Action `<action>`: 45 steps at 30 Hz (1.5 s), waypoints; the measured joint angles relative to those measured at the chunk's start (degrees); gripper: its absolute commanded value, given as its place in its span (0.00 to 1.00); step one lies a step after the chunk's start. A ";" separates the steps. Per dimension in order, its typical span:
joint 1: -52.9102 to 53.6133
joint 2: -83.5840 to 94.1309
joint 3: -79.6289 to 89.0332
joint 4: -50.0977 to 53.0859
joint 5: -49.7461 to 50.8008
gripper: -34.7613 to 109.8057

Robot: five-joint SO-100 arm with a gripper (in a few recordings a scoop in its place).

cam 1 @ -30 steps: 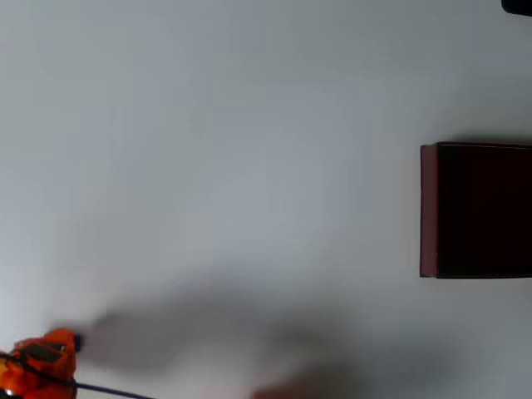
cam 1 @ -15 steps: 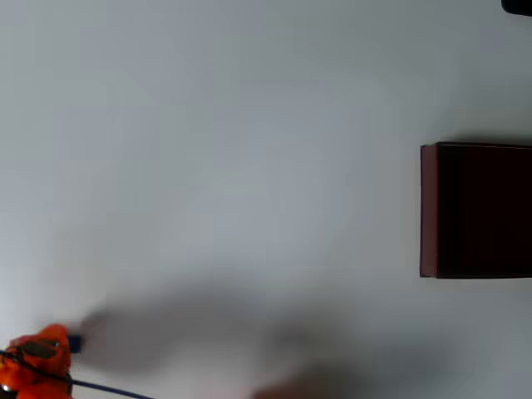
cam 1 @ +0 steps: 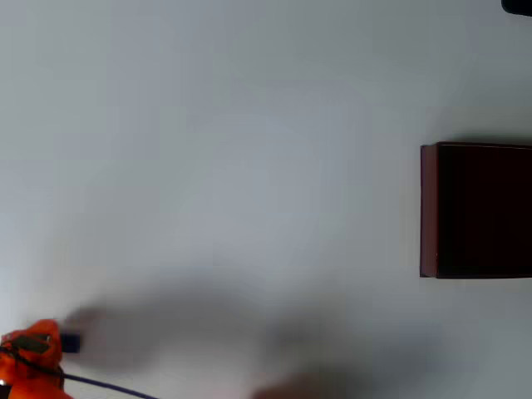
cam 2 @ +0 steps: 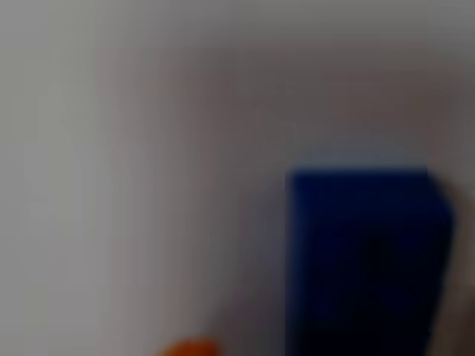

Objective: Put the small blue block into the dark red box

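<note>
The small blue block (cam 1: 71,342) sits at the tip of my orange gripper (cam 1: 60,342) in the bottom left corner of the overhead view. The gripper does not look shut on the block. In the wrist view the blue block (cam 2: 364,259) is very close and blurred at lower right, with an orange finger tip (cam 2: 189,347) at the bottom edge. The dark red box (cam 1: 429,209) stands far off at the right edge of the overhead view, open side up, with a near-black inside.
The plain pale table (cam 1: 249,166) stretches between the gripper and the box. A soft shadow lies along the lower part of the table. A thin dark cable (cam 1: 108,384) trails from the arm along the bottom edge.
The gripper has shifted slightly to the left and a little up in the overhead view, and the blue block has barely moved. The box has stayed put.
</note>
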 measured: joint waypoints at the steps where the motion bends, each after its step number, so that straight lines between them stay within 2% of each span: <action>1: 0.00 -0.18 0.09 -0.35 0.09 0.38; 5: 0.00 -0.18 0.00 -1.58 0.00 0.38; 12: 0.09 -1.23 0.97 -3.69 -0.35 0.25; 23: 1.41 -1.14 2.46 -6.59 -1.41 0.24; 30: 0.97 2.46 -0.53 4.83 -0.35 0.24; 33: 1.32 7.91 -2.02 12.66 -0.70 0.24; 37: 6.68 20.30 0.09 17.23 -5.01 0.24; 45: 28.83 54.76 10.46 23.64 -21.88 0.24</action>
